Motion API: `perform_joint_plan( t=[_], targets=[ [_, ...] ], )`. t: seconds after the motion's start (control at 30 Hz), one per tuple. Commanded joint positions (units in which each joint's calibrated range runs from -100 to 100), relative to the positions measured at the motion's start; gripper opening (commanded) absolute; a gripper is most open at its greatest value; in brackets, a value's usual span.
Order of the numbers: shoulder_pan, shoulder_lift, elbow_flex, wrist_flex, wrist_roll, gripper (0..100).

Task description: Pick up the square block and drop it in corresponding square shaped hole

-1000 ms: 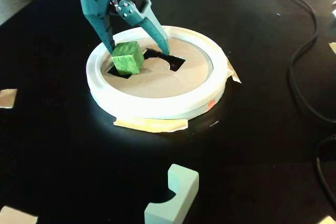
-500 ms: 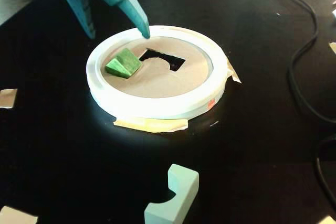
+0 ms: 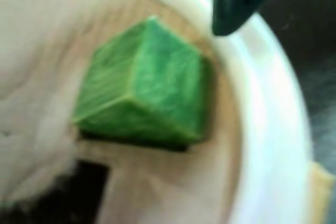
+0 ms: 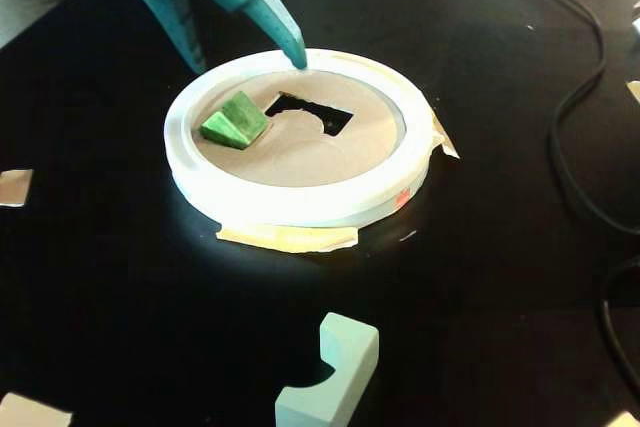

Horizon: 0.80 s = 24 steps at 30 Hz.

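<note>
My end effector point(image 4: 245, 55) hangs above the far left rim of the ring point(image 4: 300, 209), with the fingers spread wide and nothing between them. In the fixed view one finger point(image 4: 283, 32) ends just over the rim, and the other point(image 4: 178, 32) is outside the ring on the left.

The block point(image 4: 235, 120) is not in the hole point(image 4: 308, 112). It lies tilted on the board point(image 4: 300, 157) inside the ring, at the left, just beside the near left edge of the hole. In the wrist view the block point(image 3: 144, 85) shows one edge upward, and the dark hole point(image 3: 84, 190) is close under it.

I judge the drop has missed, so the step is to take the block again. I think the good way is to bring both fingers inside the ring, one on each flat side of the block, not on the raised edge, because it can roll away. The rim leaves little room on the left, so I must come down steeply. Then I lift it, turn it level, line its sides up with the hole, and let go low over it.

A pale piece point(image 4: 330, 372) lies on the near worktop point(image 4: 120, 277), well apart.
</note>
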Motion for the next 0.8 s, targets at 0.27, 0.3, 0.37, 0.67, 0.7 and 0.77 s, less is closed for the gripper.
perform_joint_plan(
  t=[0.27, 0.3, 0.37, 0.67, 0.7, 0.77],
  targets=[
    [2.2, 3.4, -0.6, -3.1, -0.1, 91],
    [2.2, 3.4, -0.6, -3.1, -0.1, 91],
    [2.2, 3.4, -0.6, -3.2, -0.1, 91],
    [2.2, 7.0, -0.6, -7.4, 0.0, 91],
    [2.2, 7.5, -0.6, -7.4, 0.0, 91],
    [2.2, 8.5, -0.6, -7.4, 0.0, 91]
  ],
)
